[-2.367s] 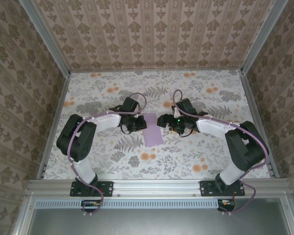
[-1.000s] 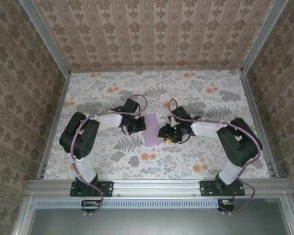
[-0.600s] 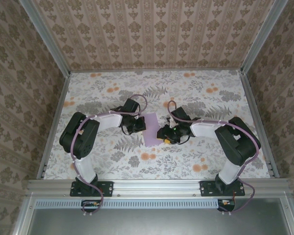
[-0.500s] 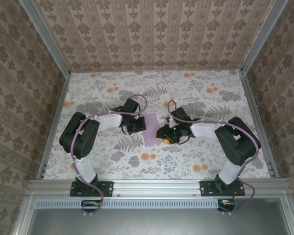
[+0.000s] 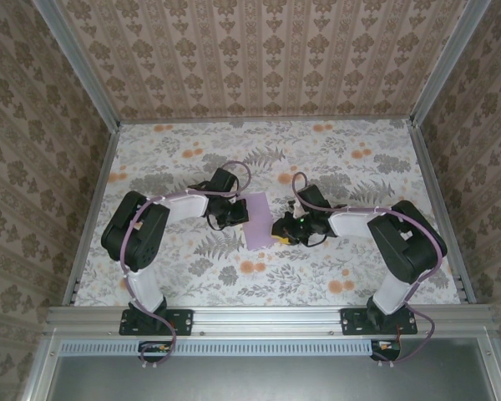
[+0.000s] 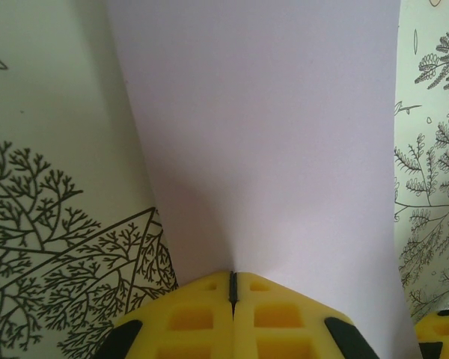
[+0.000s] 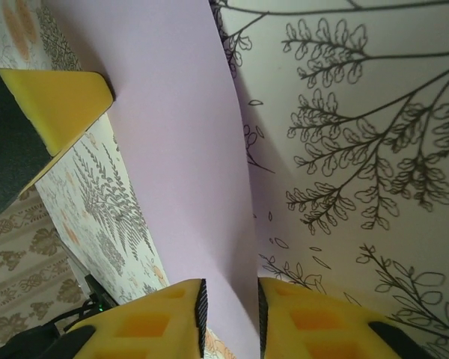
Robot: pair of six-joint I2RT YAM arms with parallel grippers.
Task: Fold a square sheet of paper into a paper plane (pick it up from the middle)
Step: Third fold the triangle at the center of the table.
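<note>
Lilac sheet of paper (image 5: 260, 224) sits mid-table (image 5: 359, 167), btwn the two arms, bowed up where it's pinched. Over on one side the left end effector (image 6: 233, 288) is clamped tight on the sheet's edge, paper fanning out from the pinch. Opposite, the right end effector (image 7: 230, 299) straddles the other edge w/ jaws a little apart, not clamped yet. Risk, imo: if it bites off-line or tugs vs. the left, the thin sheet buckles or tears. A weak pinch and it slips free.
</note>
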